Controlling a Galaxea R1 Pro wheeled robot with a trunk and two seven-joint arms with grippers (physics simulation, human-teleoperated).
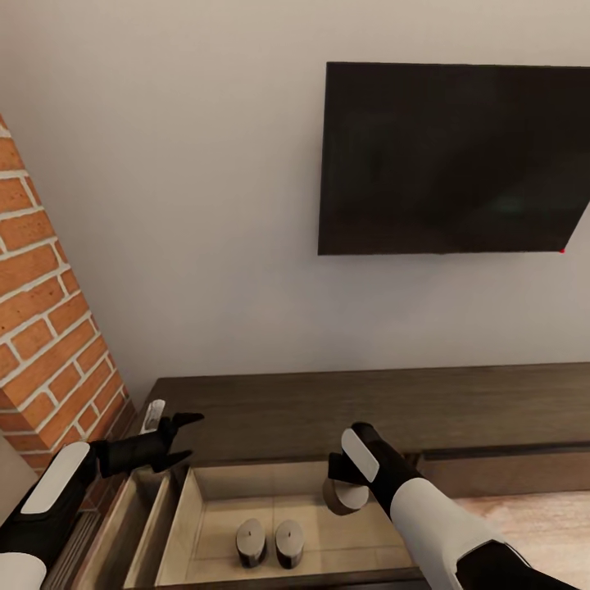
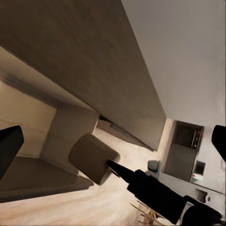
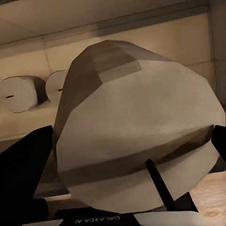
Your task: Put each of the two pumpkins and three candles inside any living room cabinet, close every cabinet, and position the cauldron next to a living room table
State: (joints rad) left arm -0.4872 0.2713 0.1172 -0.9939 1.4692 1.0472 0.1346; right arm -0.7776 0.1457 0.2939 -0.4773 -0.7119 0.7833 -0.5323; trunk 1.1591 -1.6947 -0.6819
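Candle (image 1: 345,496) sits clamped in the right gripper (image 1: 348,492) at lower centre, above the open cabinet (image 1: 328,401) drawer (image 1: 215,482), where two more candles (image 1: 270,542) lie. Left gripper (image 1: 187,438), lower left, is spread and empty.

home living room, wall-mounted tv (image 1: 455,160), low wooden cabinet (image 1: 369,406), brick column (image 1: 45,319)

Cabinet (image 1: 369,401) runs along wall, TV (image 1: 451,156) above at 1 o'clock. Open compartment (image 1: 213,483) at 6 o'clock w/ two candles (image 1: 251,542) (image 1: 288,542) lying side by side inside. Third candle (image 1: 345,496) over compartment, just at 1 o'clock of pair. Brick wall (image 1: 49,328) at 9 o'clock.
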